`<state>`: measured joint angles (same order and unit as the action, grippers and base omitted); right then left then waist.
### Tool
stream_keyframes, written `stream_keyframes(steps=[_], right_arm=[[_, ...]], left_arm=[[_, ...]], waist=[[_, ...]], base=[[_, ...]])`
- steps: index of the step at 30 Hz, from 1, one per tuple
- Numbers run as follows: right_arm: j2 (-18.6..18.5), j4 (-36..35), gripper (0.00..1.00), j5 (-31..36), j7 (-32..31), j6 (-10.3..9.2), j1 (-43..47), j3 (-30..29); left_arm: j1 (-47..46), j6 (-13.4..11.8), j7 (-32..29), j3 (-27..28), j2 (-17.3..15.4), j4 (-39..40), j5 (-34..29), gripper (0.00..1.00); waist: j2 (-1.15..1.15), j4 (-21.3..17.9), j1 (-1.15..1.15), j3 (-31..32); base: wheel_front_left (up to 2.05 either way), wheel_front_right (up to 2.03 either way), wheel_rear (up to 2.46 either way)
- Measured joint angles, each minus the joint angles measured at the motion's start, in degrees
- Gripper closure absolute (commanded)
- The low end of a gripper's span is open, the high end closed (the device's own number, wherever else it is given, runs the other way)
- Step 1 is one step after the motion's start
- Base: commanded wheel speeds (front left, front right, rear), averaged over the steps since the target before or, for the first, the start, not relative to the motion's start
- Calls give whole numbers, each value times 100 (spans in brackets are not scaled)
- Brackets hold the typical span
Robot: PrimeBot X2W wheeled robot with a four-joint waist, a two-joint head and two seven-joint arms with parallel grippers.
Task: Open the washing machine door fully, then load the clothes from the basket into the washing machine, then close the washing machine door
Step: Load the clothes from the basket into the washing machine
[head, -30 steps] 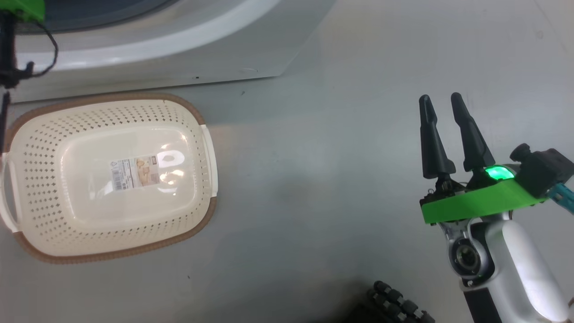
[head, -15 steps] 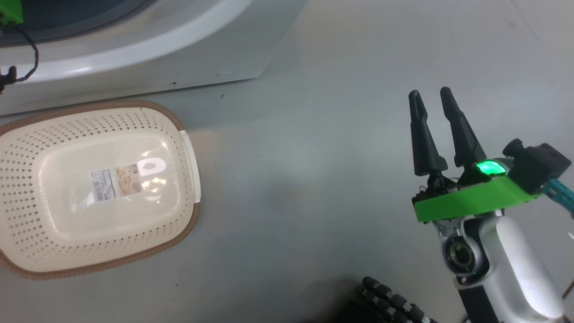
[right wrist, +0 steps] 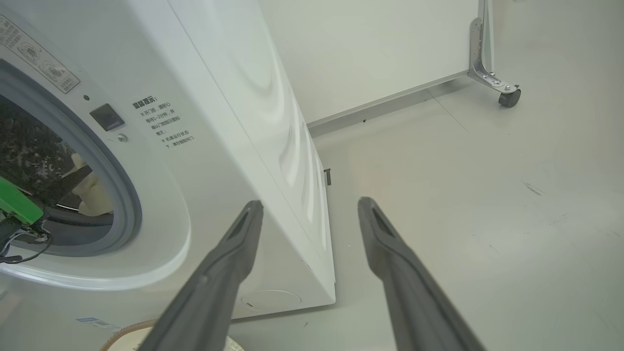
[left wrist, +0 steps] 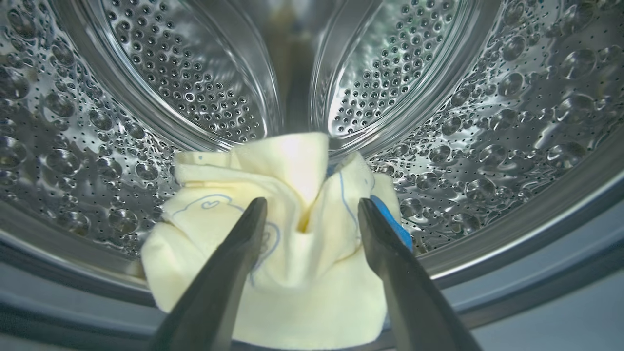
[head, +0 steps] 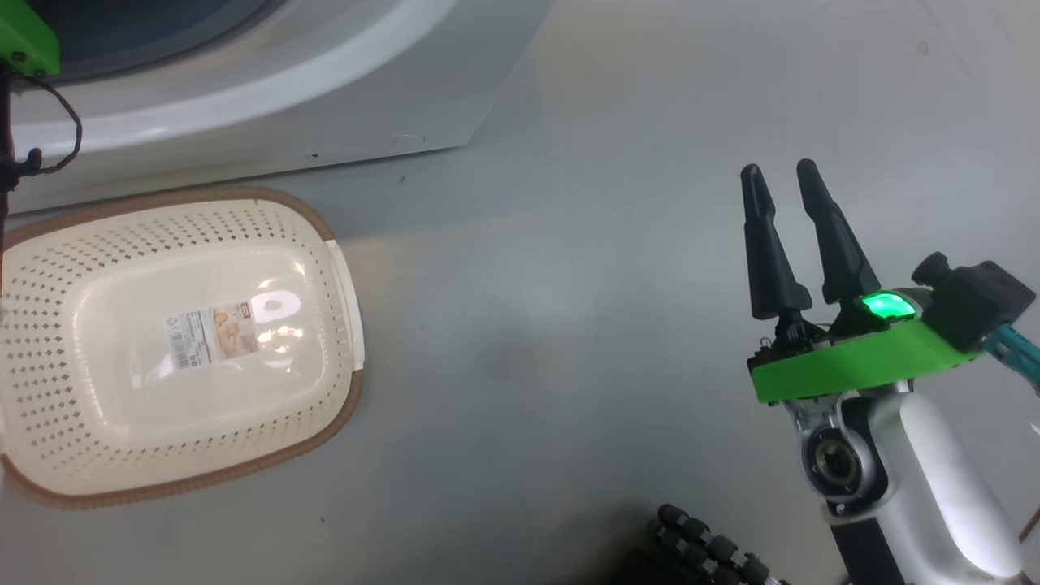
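Observation:
My left gripper is inside the steel drum of the washing machine, open. A bunched cream-yellow garment of the clothes, with blue parts, lies between and beyond its spread fingers at the drum's front lip. The basket sits on the floor in front of the washing machine with just a label sticker on its floor. Well off to the right, my right gripper hovers above the floor, open and holding nothing; its fingers point past the machine's corner. The washing machine door is out of view.
My left arm's green mount sits at the machine's opening, with a dark cable hanging from it. A white panel on a castor stands behind the machine. A black ribbed cable lies by my base. Grey floor spreads to the right.
The head camera turned, so the whole picture slid left. My left arm's green mount at the top left has come a little lower into view. The right gripper has stayed put.

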<state>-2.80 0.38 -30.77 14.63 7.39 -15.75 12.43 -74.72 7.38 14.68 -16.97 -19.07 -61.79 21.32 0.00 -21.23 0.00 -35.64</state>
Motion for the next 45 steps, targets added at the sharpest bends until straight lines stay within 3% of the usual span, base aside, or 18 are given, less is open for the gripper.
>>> stream_keyframes(steps=[10, 20, 36, 45], right_arm=[[0, 15, 0, 47, -1, 0, -1, -93], [0, 112, 0, 216, 0, 0, -9, -209], [-16, 390, 0, 709, 0, 0, 126, -513], [-257, 495, 0, 709, -1, 0, 437, -592]], left_arm=[[75, 11, 0, -85, 138, 111, 369, 0], [732, 13, 0, 71, 435, 653, 524, 0], [2549, 13, 0, 457, 864, 1882, 230, 0], [3390, 13, 0, 537, 1032, 2280, 96, 0]], waist=[[0, 174, 0, 147], [0, 425, 0, 357], [0, 951, 0, 1235], [0, 1270, 0, 1757]], base=[[0, 0, 0], [0, 0, 0], [0, 0, 0], [0, 0, 0]])
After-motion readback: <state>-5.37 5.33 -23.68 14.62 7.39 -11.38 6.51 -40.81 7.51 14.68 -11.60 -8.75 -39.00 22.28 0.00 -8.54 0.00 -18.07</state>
